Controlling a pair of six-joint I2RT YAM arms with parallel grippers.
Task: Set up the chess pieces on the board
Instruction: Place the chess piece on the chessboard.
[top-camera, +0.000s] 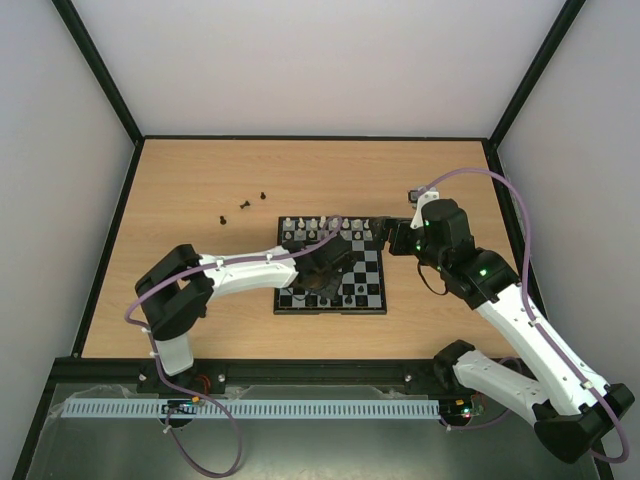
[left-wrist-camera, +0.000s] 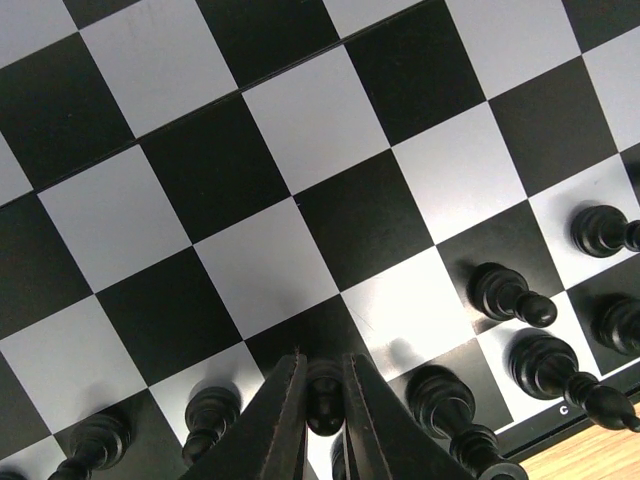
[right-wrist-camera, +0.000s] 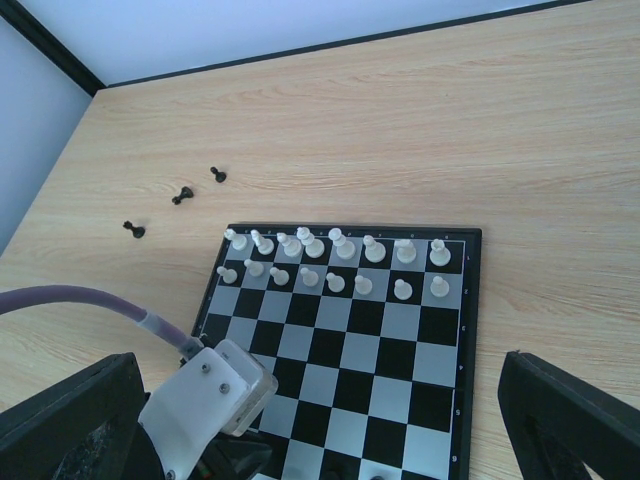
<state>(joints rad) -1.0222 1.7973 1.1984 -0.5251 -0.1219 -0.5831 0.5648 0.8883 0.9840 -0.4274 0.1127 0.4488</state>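
Piece: black piece (left-wrist-camera: 323, 405) clamped in left end effector (left-wrist-camera: 322, 360), low over a near-row square of board (left-wrist-camera: 255, 275), probably about to be set down.
Neighbours: placed black pieces (left-wrist-camera: 505, 293) stand on near rows beside it.
Strays: three loose black pieces (right-wrist-camera: 182, 195) on worktop (right-wrist-camera: 450, 130), well off board, not yet fetched.
Right end effector (right-wrist-camera: 320, 410): spread wide, empty, by board's far right corner, likely keeping clear.
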